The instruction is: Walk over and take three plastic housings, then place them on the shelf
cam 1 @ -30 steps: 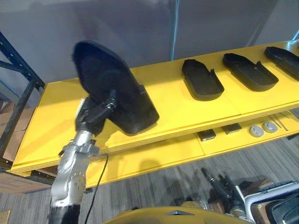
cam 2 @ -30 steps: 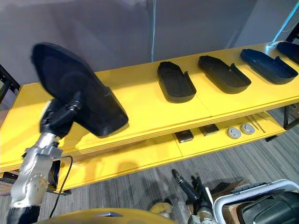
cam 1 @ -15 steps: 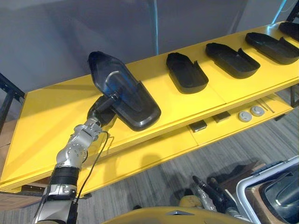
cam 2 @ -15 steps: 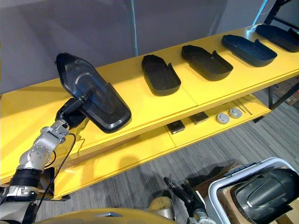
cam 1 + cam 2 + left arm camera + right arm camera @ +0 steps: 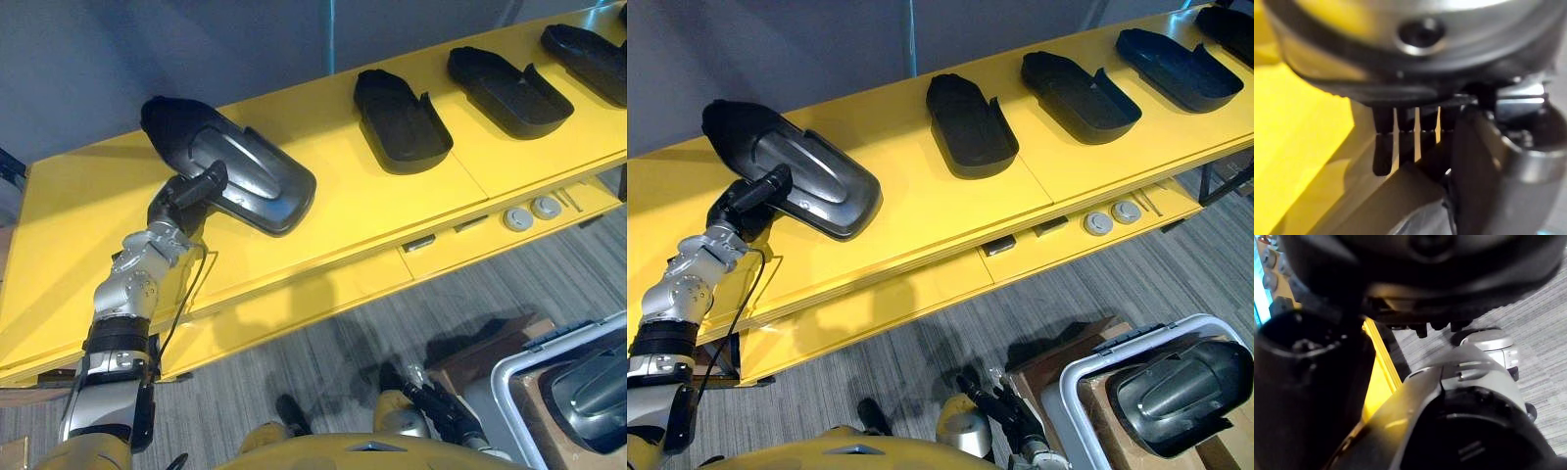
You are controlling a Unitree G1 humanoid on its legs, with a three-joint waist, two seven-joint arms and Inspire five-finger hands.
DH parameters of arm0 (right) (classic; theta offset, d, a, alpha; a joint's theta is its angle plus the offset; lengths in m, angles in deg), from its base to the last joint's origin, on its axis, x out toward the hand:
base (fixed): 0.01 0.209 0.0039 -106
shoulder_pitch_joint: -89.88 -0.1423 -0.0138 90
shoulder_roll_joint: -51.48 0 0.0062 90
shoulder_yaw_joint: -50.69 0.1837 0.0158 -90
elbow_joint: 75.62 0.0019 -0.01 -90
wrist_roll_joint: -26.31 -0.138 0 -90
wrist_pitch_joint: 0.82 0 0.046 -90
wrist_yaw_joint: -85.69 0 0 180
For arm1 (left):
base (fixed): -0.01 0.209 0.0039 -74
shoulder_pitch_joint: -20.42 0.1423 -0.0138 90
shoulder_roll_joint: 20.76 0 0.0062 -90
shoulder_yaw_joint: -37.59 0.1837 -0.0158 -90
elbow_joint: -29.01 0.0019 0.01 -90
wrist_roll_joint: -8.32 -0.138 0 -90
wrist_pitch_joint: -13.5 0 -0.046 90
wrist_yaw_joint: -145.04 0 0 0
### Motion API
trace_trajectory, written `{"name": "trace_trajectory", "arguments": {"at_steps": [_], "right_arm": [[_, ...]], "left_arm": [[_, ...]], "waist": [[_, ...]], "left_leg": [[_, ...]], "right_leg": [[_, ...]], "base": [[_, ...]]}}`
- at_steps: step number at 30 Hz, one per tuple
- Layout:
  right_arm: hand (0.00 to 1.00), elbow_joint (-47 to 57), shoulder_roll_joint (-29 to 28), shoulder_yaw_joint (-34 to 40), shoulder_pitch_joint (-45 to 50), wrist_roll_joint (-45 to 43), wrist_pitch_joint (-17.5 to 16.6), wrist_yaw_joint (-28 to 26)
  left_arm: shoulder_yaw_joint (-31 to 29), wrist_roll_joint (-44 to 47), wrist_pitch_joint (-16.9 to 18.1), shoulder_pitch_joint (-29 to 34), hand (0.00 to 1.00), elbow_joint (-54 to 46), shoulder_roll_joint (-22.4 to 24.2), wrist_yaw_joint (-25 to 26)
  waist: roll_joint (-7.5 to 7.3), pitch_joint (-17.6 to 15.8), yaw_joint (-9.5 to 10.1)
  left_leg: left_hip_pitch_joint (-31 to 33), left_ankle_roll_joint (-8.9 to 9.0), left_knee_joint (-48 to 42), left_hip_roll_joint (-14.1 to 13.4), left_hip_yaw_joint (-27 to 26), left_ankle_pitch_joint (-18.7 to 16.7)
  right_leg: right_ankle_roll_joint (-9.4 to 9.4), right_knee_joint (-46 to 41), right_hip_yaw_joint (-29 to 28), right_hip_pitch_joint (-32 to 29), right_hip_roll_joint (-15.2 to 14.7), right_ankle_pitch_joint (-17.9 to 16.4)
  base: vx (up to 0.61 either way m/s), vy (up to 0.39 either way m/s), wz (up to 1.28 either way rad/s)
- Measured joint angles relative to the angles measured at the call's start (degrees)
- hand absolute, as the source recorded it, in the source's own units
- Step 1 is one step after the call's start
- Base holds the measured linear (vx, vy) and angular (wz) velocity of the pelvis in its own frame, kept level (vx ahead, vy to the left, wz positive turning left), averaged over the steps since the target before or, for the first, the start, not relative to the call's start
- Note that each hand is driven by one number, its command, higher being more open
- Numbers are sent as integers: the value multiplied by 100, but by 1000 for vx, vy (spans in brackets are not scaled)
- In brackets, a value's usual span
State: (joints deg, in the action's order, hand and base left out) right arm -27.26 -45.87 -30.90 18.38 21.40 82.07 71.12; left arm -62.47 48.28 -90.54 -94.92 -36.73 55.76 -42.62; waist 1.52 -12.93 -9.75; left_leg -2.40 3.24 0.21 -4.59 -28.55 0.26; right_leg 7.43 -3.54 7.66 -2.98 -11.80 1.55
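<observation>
Held housing [image 5: 245,176] is now brought down from its raised tilt and laid nearly flat on the shelf [image 5: 323,206], left of the placed housings [image 5: 400,119]. Near edge is still clamped by left hand [image 5: 181,196] fingers, so release is judged next. Right hand [image 5: 1004,411] is held low, fingers relaxed.

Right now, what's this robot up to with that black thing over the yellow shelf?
Its left hand grips a black plastic housing, held low over the left part of the yellow shelf; whether it already rests there I cannot tell. Four more housings lie in a row further right on the shelf. The right hand hangs open near the floor, holding nothing.
</observation>
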Motion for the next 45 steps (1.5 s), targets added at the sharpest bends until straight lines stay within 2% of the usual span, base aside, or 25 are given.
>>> {"name": "trace_trajectory", "arguments": {"at_steps": [1,2,5,13,17,21,26,31,33,35,36,38,39,41,44,45], "right_arm": [[100,15,-3,-17,-18,-5,0,4],[100,55,8,-16,-18,-40,-1,19],[100,169,7,-37,-31,-109,-4,43],[100,207,6,-220,-44,-281,-12,181],[100,212,5,-232,-62,-350,-116,311],[100,220,-6,-246,-61,-478,-145,433],[100,238,-16,-461,-59,-497,-245,527],[100,226,-76,-681,3,-497,-424,724],[100,212,-124,-679,37,-500,-535,873],[100,216,-243,-673,78,-574,-757,1128],[100,226,-259,-673,79,-616,-798,1170],[100,432,-306,-672,81,-679,-871,1344],[100,493,-317,-671,81,-678,-893,1380],[100,767,-385,-656,86,-670,-1082,1542],[100,1385,-447,-611,68,-500,-1264,1729],[100,1557,-446,-582,64,-405,-1271,1749]], "left_arm": [[-15,-1,0,-29,0,-5,-34,-4],[-22,-7,-6,-80,100,5,-38,3],[-37,-88,-15,-191,100,1,-73,-9],[-29,-1409,-195,-623,100,38,-137,28],[24,-2450,-274,-912,100,227,-541,278],[35,-2942,-479,-1141,100,425,-745,409],[41,-3188,-650,-1502,100,941,-762,1057],[104,-3145,-620,-1732,100,1271,-823,2212],[143,-3110,-452,-1869,100,1286,-851,2545],[260,-2657,143,-1987,100,1114,-902,3046],[282,-2565,271,-1987,100,1012,-902,3135],[356,-2331,831,-1986,100,539,-870,3393],[355,-2228,975,-1986,100,414,-841,3437],[350,-1852,1522,-1982,100,-68,-640,3423],[353,-1430,2008,-1836,100,-809,-360,3051],[355,-1364,2073,-1791,100,-951,-325,2968]], "waist": [[-9,-48,0],[5,-96,6],[32,-160,8],[-11,-247,10],[-7,-329,-105],[-9,-330,-154],[-20,-337,-211],[-36,-346,-330],[-65,-362,-338],[-126,-389,-376],[-134,-384,-386],[-142,-385,-440],[-145,-385,-448],[-148,-383,-458],[-155,-372,-459],[-154,-370,-465]], "left_leg": [[6,4,-15,-16,0,-4],[23,11,-23,-24,-2,-10],[156,8,-97,-35,0,-15],[226,12,-194,-115,30,-18],[229,11,-198,-130,33,-17],[226,15,-219,-116,34,-19],[219,42,-367,-182,14,-103],[209,60,-445,-238,-51,-139],[211,61,-466,-244,-55,-143],[188,57,-507,-258,-51,-165],[183,56,-507,-256,-52,-169],[159,47,-507,-249,-52,-181],[139,49,-507,-249,-53,-187],[8,79,-507,-252,-74,-229],[-128,86,-506,-253,-189,-292],[-142,86,-505,-250,-213,-298]], "right_leg": [[-15,-38,-5,-18,9,-10],[-24,-49,-12,-39,14,-17],[-64,-78,-22,-156,7,-41],[-85,-138,-13,-201,63,-36],[-77,-133,-14,-201,84,-18],[-80,-119,-17,-189,103,-8],[-90,-106,-82,-153,146,-1],[-126,-60,-166,-150,202,34],[-131,-38,-171,-141,206,50],[-134,-26,-169,-88,212,52],[-135,-20,-170,-81,211,53],[-136,64,-167,-18,208,89],[-137,92,-167,12,210,101],[-132,149,-185,151,217,107],[-120,205,-305,235,227,123],[-117,233,-326,246,227,145]], "base": [[-36,-12,-2],[-46,-9,-1],[-40,-1,1],[0,0,0],[0,0,0],[17,2,0],[-3,-4,-7],[-37,-15,-9],[-16,-4,-2],[0,0,0],[0,0,0],[0,0,0],[-2,4,-6],[7,3,-9],[-6,11,-19],[-7,11,-23]]}}
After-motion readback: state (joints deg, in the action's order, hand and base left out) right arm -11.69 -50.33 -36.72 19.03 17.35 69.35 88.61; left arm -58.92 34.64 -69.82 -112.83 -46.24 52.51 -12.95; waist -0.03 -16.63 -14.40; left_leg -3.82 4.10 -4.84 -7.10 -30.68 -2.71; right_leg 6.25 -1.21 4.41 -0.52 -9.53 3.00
